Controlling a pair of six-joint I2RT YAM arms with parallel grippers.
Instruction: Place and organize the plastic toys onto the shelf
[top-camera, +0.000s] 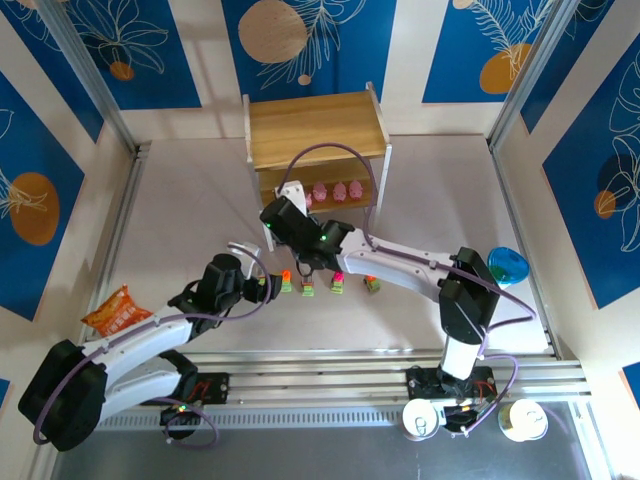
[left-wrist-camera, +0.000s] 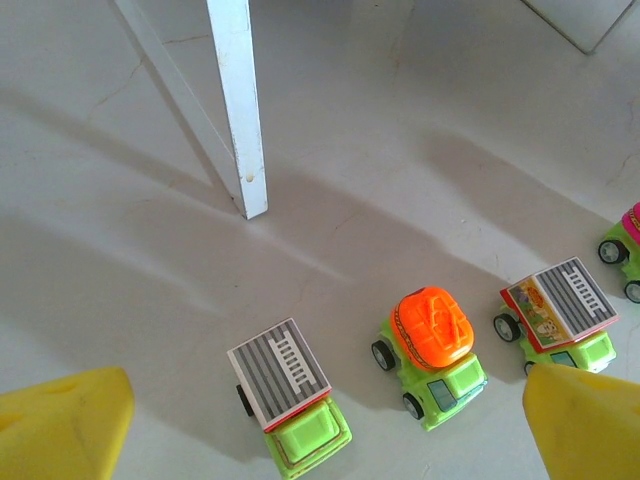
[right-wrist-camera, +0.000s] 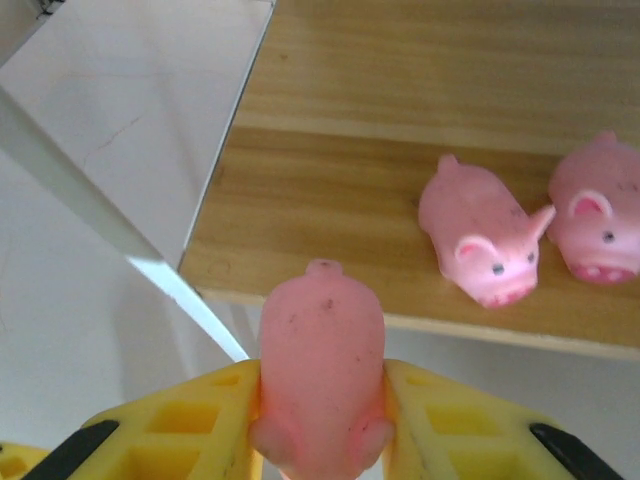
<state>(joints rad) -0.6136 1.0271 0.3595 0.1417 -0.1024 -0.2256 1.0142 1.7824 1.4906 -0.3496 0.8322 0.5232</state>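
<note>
Right claw (right-wrist-camera: 320, 405) grips a pink pig (right-wrist-camera: 320, 350) just off the shelf (right-wrist-camera: 400, 190) edge; left claw (left-wrist-camera: 325, 430) gapes open.

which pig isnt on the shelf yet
The pig clamped in the right gripper, held short of the shelf; the two pigs ahead of it lie on its board.
</note>
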